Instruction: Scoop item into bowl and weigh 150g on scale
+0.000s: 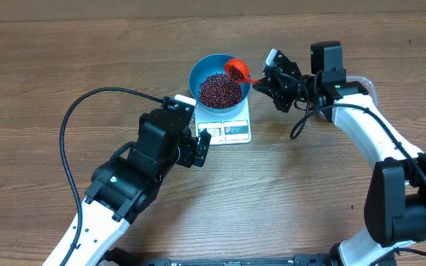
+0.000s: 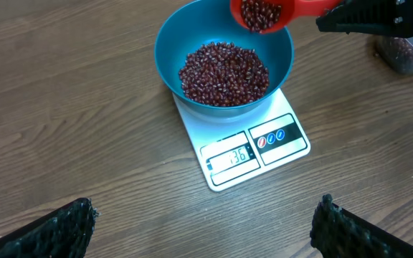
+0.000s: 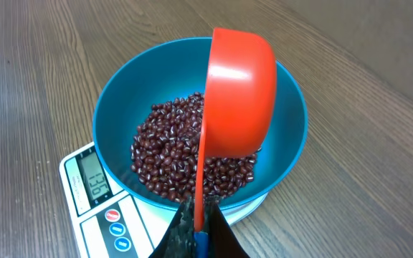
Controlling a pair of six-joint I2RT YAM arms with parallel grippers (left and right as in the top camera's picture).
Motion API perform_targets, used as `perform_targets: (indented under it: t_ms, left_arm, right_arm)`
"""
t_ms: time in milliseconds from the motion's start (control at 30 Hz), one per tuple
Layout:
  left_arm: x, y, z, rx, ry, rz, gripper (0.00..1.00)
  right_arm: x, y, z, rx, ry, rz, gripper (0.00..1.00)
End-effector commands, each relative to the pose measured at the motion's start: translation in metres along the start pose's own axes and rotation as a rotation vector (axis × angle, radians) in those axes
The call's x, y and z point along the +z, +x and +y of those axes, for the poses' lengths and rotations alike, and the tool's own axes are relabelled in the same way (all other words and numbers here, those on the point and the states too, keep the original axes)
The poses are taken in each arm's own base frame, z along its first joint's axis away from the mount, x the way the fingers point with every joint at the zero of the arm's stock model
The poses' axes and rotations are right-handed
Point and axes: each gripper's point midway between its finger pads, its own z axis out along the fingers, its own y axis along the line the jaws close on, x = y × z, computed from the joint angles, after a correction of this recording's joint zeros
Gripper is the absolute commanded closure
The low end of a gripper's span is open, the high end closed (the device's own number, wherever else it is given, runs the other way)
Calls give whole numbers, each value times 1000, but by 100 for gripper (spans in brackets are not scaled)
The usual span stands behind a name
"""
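From above, the right gripper pinches the red scoop over the blue bowl of red beans on the white scale. The left gripper sits beside that scale. Left wrist: fingers spread wide, display reads 136. Right wrist: scoop tipped sideways above the beans.
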Motion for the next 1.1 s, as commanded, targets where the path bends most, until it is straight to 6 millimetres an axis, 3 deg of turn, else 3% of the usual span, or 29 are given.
perform_targets:
  t_ms: [0,567,1067]
  left_arm:
    - [2,1,0,2,-10,2,1]
    - [2,1,0,2,-10,2,0]
    - [2,1,0,2,-10,2,1]
  right_arm:
    - [2,0,6,-83,-28,-10,96]
    - [2,-3,4,-187,-17,-22,96]
    - [2,-8,6,-401,-26,-48,96]
